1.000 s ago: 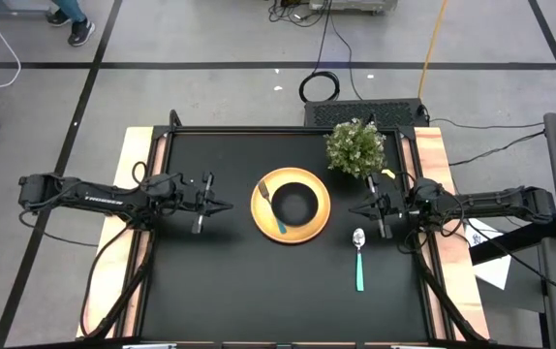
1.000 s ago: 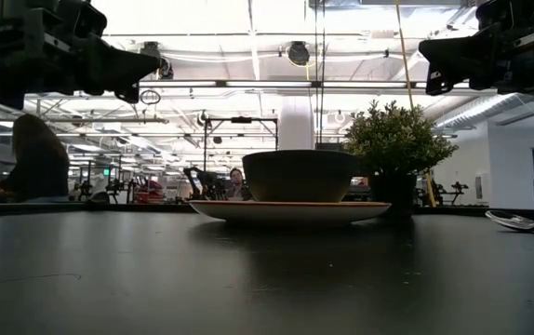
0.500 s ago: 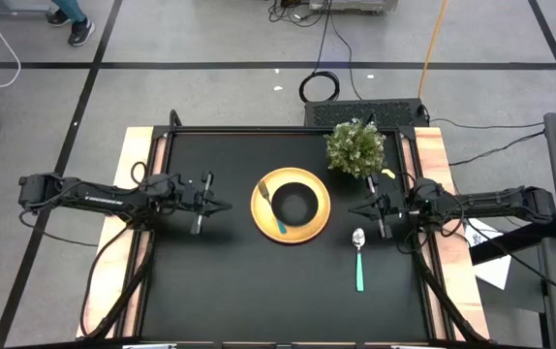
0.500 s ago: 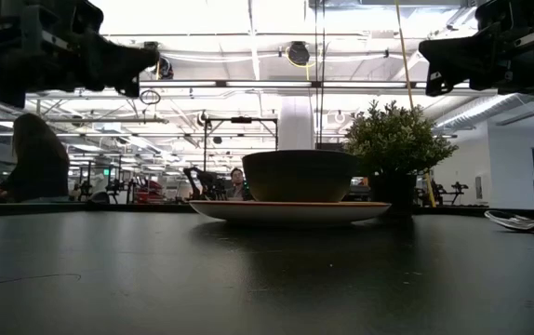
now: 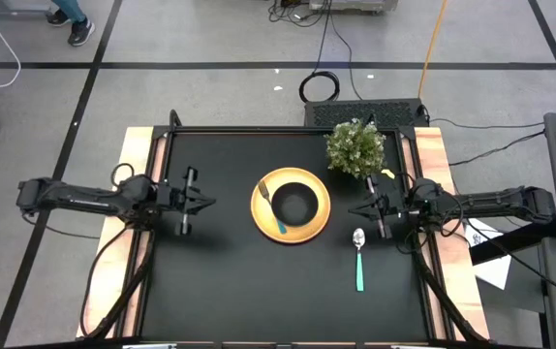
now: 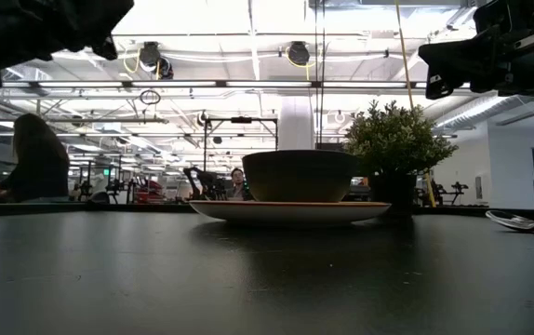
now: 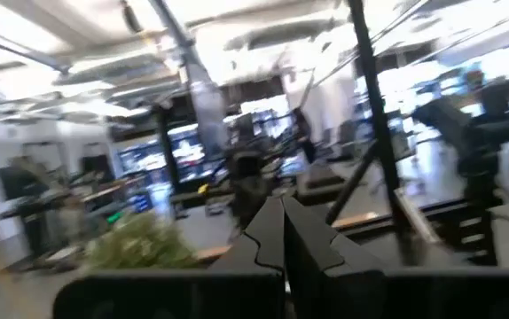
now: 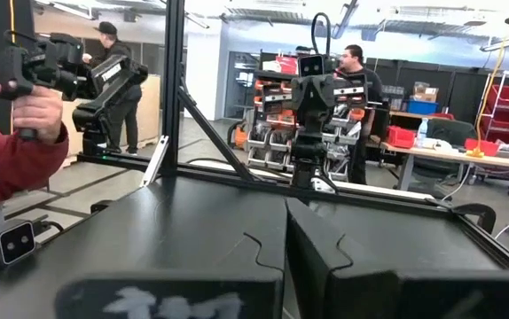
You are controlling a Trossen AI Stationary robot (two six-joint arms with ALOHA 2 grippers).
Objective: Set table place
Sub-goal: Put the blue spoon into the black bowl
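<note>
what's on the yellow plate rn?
On the yellow plate: the black bowl and the fork, lying left of the bowl. The plate's surface under the bowl is covered.

Round yellow plate (image 5: 307,228) holds a smaller round black bowl (image 5: 295,205). Metal fork (image 5: 272,206) and metal spoon (image 5: 358,259): teal handles. Matte black tabletop (image 5: 230,271), light wooden side strips.

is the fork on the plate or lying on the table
On the plate: the fork lies across its left side beside the bowl, not on the table.

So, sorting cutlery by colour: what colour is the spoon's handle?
Teal, on the spoon; best seen in the high view.
</note>
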